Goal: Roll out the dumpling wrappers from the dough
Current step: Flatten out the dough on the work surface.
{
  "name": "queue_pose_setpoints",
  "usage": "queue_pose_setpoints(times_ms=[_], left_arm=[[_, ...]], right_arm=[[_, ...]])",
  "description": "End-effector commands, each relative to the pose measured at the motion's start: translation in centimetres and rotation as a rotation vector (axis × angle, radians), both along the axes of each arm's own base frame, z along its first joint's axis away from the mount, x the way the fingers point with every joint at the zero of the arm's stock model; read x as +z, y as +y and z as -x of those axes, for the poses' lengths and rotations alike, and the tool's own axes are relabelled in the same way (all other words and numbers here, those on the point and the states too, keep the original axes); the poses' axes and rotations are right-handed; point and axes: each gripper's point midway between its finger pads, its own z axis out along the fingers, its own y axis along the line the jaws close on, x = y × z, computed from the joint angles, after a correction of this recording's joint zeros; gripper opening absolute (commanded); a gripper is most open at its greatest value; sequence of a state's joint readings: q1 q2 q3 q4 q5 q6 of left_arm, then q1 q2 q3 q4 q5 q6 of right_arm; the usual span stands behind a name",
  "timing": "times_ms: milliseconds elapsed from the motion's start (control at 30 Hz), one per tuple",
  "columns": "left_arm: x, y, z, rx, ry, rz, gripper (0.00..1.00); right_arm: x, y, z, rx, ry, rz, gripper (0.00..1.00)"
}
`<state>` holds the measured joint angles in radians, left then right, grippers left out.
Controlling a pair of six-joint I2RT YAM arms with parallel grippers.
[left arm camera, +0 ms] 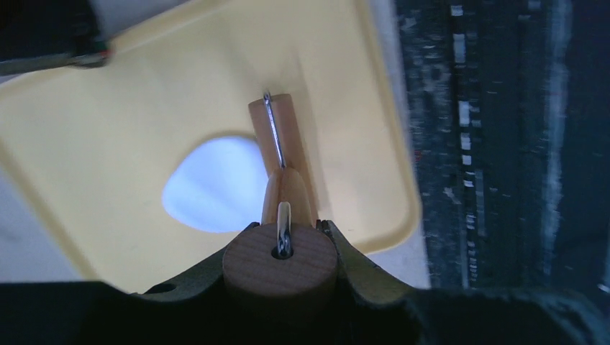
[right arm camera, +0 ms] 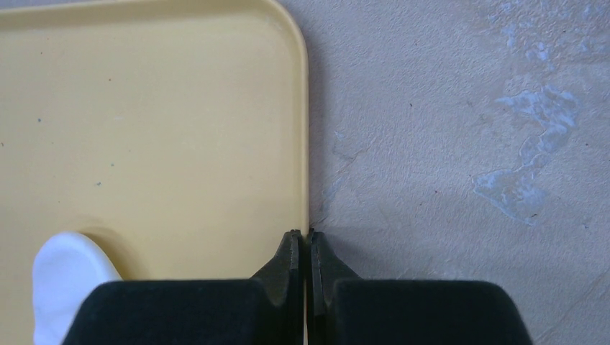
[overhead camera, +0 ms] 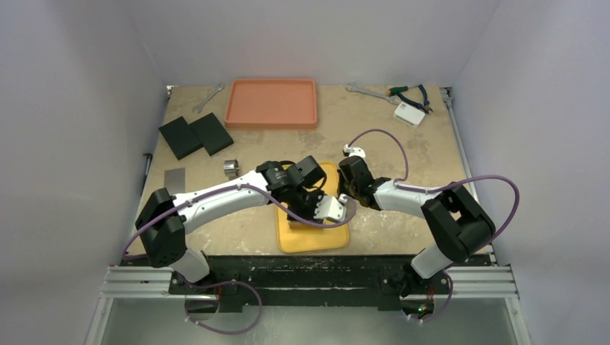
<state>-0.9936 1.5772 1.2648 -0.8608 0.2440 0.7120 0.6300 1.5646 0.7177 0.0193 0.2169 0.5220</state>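
A yellow tray [overhead camera: 316,241] lies at the table's near middle. On it rests a flat, rounded white dumpling wrapper [left arm camera: 212,187], whose edge also shows in the right wrist view [right arm camera: 65,287]. My left gripper [left arm camera: 288,226] is shut on the round wooden handle [left arm camera: 280,266] of a rolling pin. The pin's roller [left arm camera: 277,133] lies on the tray beside the wrapper's right edge. My right gripper [right arm camera: 303,233] is shut, its jaws pinching the yellow tray's rim [right arm camera: 308,144] on the right side. In the top view both grippers, left [overhead camera: 298,212] and right [overhead camera: 345,198], meet over the tray.
An orange tray [overhead camera: 271,103] sits at the back. Two black squares [overhead camera: 194,135], a metal ring cutter [overhead camera: 230,167] and a grey plate [overhead camera: 174,178] lie to the left. A wrench, pliers [overhead camera: 411,93] and a white box [overhead camera: 409,113] lie at the back right, another wrench at the back left.
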Motion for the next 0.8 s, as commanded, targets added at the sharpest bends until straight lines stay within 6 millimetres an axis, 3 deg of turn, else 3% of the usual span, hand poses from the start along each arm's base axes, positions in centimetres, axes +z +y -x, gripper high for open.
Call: queue_pose_setpoints(times_ms=[0, 233, 500, 767], left_arm=[[-3.1, 4.5, 8.5, -0.065, 0.364, -0.191, 0.0], [-2.9, 4.1, 8.0, -0.049, 0.328, -0.164, 0.0], [3.6, -0.6, 2.9, 0.104, 0.116, 0.045, 0.0], [6.8, -2.2, -1.8, 0.283, -0.063, 0.096, 0.0]], right_arm=[[-0.6, -0.4, 0.2, 0.005, 0.015, 0.031, 0.0], [-0.6, -0.4, 0.2, 0.004, 0.015, 0.031, 0.0], [-0.6, -0.4, 0.2, 0.004, 0.016, 0.031, 0.0], [-0.6, -0.3, 0.2, 0.004, 0.016, 0.032, 0.0]])
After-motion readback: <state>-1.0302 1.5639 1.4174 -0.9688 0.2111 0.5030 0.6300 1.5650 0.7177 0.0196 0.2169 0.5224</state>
